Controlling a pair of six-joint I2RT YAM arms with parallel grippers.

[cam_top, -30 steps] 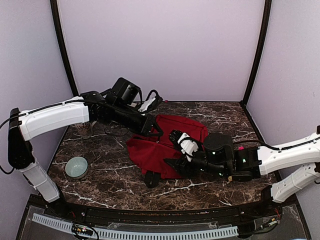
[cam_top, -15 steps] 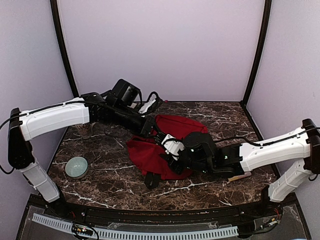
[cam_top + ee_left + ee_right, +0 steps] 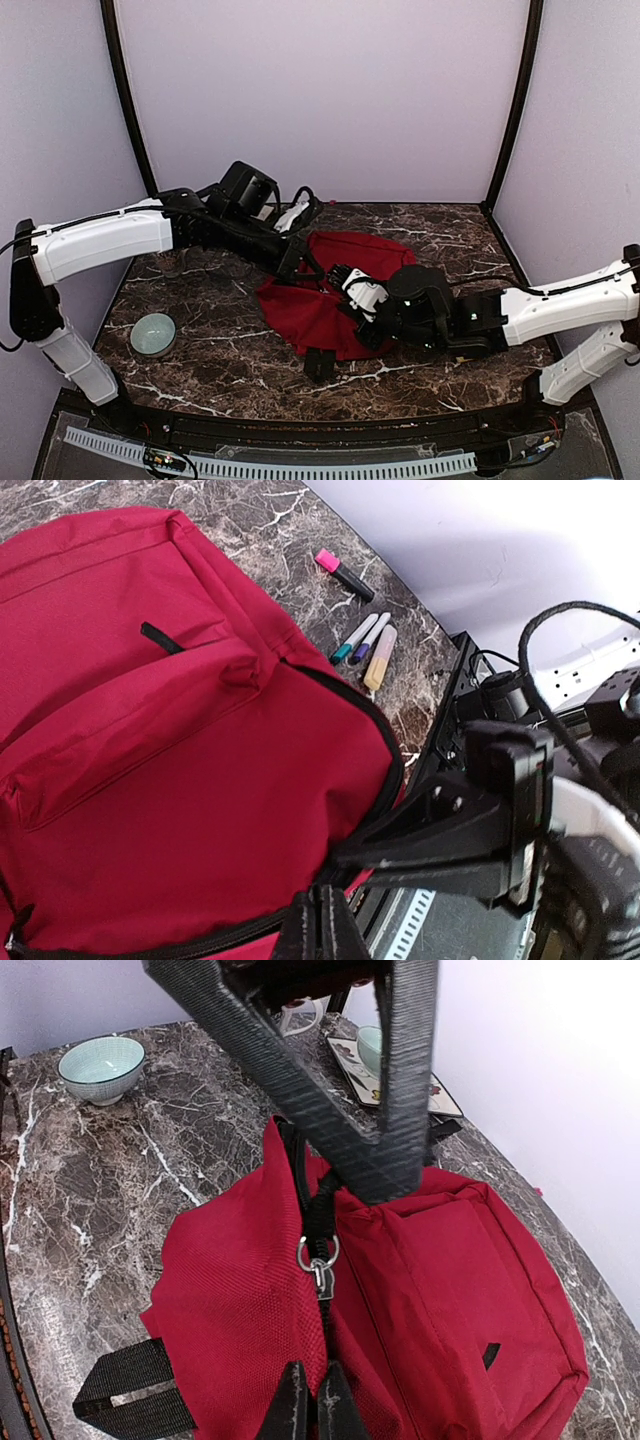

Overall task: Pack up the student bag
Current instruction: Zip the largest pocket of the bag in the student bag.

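The student bag (image 3: 372, 252), a red backpack with black zippers, lies in the middle of the marble table. The left wrist view shows its front pocket (image 3: 150, 700). My left gripper (image 3: 300, 266) is shut on the black cord of the bag's zipper pull (image 3: 322, 925). My right gripper (image 3: 336, 280) faces it and is shut on a fold of red fabric beside the zipper (image 3: 310, 1405). The metal ring zipper pull (image 3: 318, 1254) hangs just beyond its tips. The left gripper's black fingers (image 3: 330, 1080) fill the top of the right wrist view.
A pale green bowl (image 3: 153, 334) (image 3: 100, 1066) sits at the table's front left. Several markers (image 3: 362, 642) and a pink highlighter (image 3: 343, 572) lie beyond the bag. A patterned tray with a cup (image 3: 392, 1060) is behind it. A black strap (image 3: 320, 362) trails toward the front.
My right gripper was open and has closed on the bag fabric after reaching in toward the left gripper. The bag and its front strap have shifted a little to the right.
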